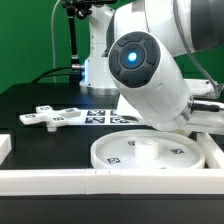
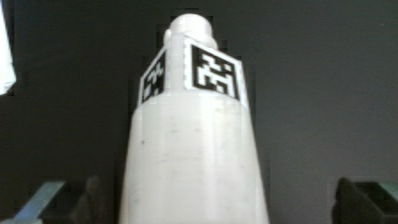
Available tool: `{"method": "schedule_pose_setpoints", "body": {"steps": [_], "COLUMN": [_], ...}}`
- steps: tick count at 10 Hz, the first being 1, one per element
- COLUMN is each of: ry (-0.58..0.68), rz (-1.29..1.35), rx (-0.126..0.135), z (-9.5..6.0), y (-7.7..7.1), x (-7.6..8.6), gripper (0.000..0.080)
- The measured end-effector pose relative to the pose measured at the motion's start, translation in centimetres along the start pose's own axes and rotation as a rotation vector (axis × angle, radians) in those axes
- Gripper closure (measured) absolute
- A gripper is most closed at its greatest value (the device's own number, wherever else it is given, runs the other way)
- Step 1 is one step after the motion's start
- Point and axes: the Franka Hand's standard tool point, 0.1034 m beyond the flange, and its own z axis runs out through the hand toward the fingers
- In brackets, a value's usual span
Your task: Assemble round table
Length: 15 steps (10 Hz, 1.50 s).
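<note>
Black tabletop (image 1: 25, 100), green backdrop (image 1: 25, 40). Saw short white cylindrical plastic post (image 2: 196, 130), tagged, between spread fingers of gripper (image 2: 205, 205), nothing clamped. Large white rimmed disc (image 1: 150, 155) sat beside white front rail (image 1: 60, 182). My call: centre post, lower, close squarely mid-shaft.

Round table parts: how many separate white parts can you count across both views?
3: the rimmed disc, foreground of the exterior view; the cross-shaped piece, the exterior view's left; the post, filling the wrist view. The arm may hide more.
</note>
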Motion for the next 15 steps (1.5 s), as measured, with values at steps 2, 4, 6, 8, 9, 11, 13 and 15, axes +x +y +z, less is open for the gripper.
{"method": "schedule_pose_setpoints", "body": {"steps": [2,4,6,8,9,11,13,15], "ry": [-0.002,-0.001,0.002,-0.012,-0.014,-0.021,0.035,0.111], "rz": [0.001,0.002,-0.001,-0.037,-0.059,-0.059,-0.056,-0.057], "rx": [0.000,0.003,0.011,0.014,0.006,0.014,0.026,0.044], "z": [0.1,-0.1,-0.7,-2.6,-4.4,-8.4,-8.9,-9.4], "y": [0.1,0.2,0.7,1.4,1.2,0.6,0.0,-0.6], "x": [0.0,0.1,0.3,-0.2,-0.7,-1.5,-0.9,-0.1], "gripper": [0.0393,0.0392,0.0392,0.0392,0.0392,0.0390,0.0390,0.0390]}}
